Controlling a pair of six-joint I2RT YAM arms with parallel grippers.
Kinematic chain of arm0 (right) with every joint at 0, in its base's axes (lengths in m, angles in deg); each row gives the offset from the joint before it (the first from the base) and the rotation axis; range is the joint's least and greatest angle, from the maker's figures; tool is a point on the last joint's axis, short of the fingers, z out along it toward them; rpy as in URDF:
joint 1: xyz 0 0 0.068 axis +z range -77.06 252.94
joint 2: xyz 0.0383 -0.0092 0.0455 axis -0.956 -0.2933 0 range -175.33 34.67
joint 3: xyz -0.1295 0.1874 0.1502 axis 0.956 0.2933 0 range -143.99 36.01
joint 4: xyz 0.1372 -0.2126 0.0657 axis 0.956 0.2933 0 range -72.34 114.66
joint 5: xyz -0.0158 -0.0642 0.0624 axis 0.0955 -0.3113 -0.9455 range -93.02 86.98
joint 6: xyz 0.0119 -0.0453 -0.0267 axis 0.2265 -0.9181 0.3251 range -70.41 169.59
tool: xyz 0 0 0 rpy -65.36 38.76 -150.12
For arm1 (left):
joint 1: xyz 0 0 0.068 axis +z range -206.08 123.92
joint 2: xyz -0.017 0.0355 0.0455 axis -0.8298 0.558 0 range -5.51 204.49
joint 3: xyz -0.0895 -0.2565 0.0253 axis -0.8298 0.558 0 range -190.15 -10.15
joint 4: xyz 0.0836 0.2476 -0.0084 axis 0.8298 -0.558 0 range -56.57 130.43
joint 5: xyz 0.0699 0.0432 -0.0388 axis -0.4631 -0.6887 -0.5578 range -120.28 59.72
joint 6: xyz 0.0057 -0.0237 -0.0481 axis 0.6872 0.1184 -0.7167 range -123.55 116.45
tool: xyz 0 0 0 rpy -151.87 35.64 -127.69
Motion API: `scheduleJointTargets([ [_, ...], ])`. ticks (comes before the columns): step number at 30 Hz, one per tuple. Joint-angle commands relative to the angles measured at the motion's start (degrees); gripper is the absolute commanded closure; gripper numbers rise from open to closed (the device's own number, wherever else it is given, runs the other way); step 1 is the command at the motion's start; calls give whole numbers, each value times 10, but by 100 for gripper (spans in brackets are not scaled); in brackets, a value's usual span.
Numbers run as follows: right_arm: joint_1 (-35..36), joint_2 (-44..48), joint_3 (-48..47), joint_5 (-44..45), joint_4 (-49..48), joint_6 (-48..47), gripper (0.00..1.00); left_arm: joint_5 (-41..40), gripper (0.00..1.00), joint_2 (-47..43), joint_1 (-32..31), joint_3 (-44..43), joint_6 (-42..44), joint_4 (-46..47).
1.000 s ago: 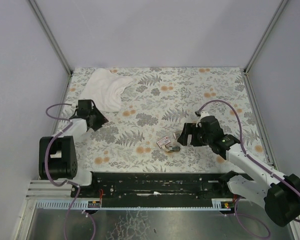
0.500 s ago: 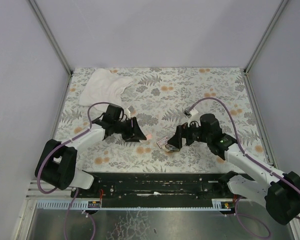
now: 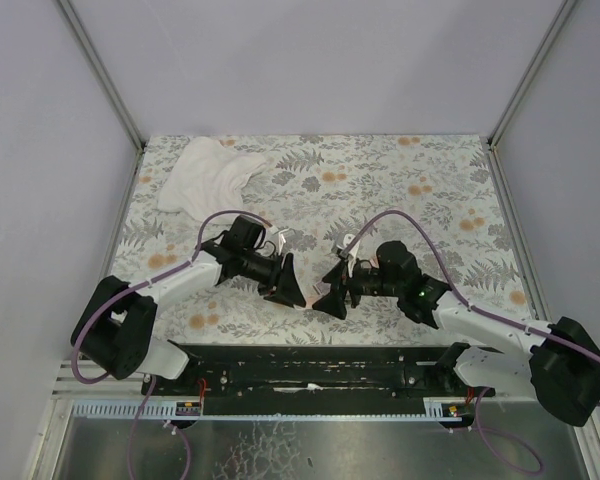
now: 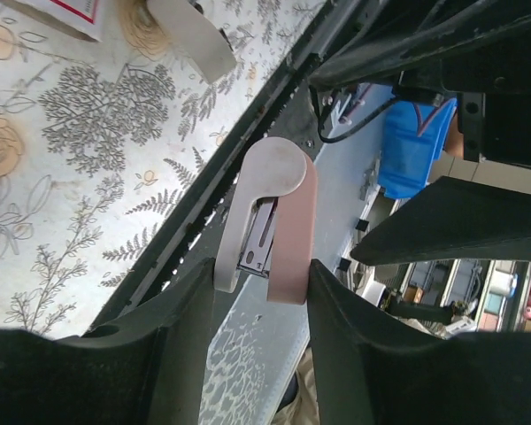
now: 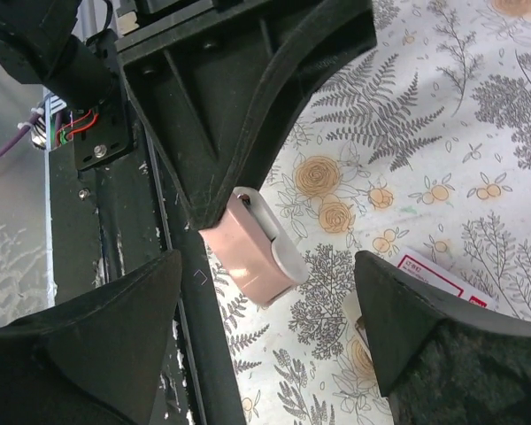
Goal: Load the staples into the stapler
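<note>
From above, the left gripper point(image 3: 288, 287) and the right gripper point(image 3: 328, 300) meet nose to nose over the near middle of the floral table point(image 3: 430, 200), close to the black rail at the near edge. A white cloth point(image 3: 208, 172) lies well apart at the far left. The black fingers partly hide both the stapler and the staples in this view.

In the left wrist view, the left gripper point(image 4: 264, 274) is clamped on the stapler point(image 4: 270, 221). One finger point(image 4: 181, 341) presses the pale side and the other presses the pink side. The rounded end sticks out past the tips, with silver metal showing between the halves. The staples point(image 4: 57, 11) lie on the table at the far edge of this view, beside a pale rounded piece I cannot identify.

In the right wrist view, the right gripper point(image 5: 267, 266) stands wide with nothing between its fingers. The stapler point(image 5: 252, 257) hangs ahead of it, pinched in the tips of the left fingers point(image 5: 248, 106). The staples point(image 5: 442, 276) sit on the table just beyond its right finger.

The step looks like opening the stapler for loading. To do it well, the left should hold firm and steady. The right should come in square on the free rounded end and close on one half only, so the halves can part. It should stay low over the table and keep its right finger clear of the box
</note>
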Motion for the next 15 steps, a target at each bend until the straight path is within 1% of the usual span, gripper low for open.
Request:
scheduleJointTargets([
  [1,19,0,4,-9,-71,-58,15,46,79,0,-9,-15,11,-6],
  [4,28,-4,5,-14,-70,-79,15,59,79,0,-11,-17,11,-6],
  [8,43,-14,9,-20,-83,-83,16,66,79,4,-15,-21,5,-6],
  [15,71,-32,-2,-18,-62,-109,19,70,81,8,-18,-33,-1,-6],
])
